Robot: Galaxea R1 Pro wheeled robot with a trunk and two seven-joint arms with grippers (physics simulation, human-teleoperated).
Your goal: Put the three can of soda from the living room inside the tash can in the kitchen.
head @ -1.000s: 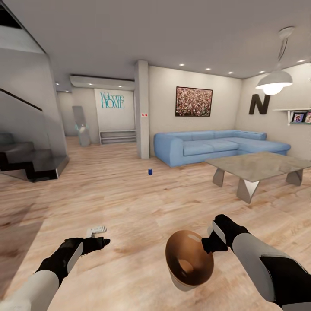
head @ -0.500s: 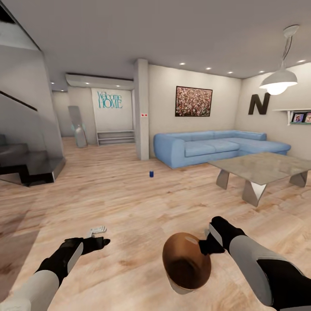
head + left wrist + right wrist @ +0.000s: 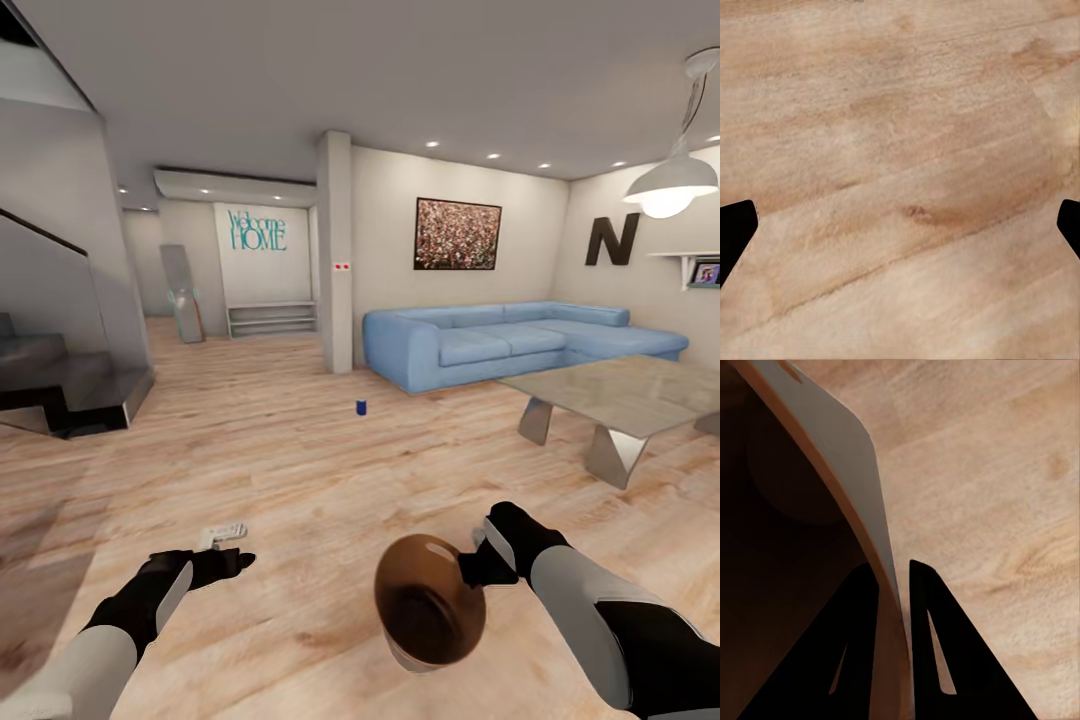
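Head view: right gripper (image 3: pixel 478 560) jaws pinch the tash can (image 3: pixel 428 612) rim; left gripper (image 3: pixel 222 536) jaws spread, empty.

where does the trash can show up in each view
Head view: the trash can is low and right of centre, tipped so its brown inside faces the camera, held at the rim by the right hand.
Right wrist view: its rim wall runs between the two dark fingers, with the dark inside to one side.
Left wrist view: not in it, just floor.
Shared landmark: the light wood plank floor.
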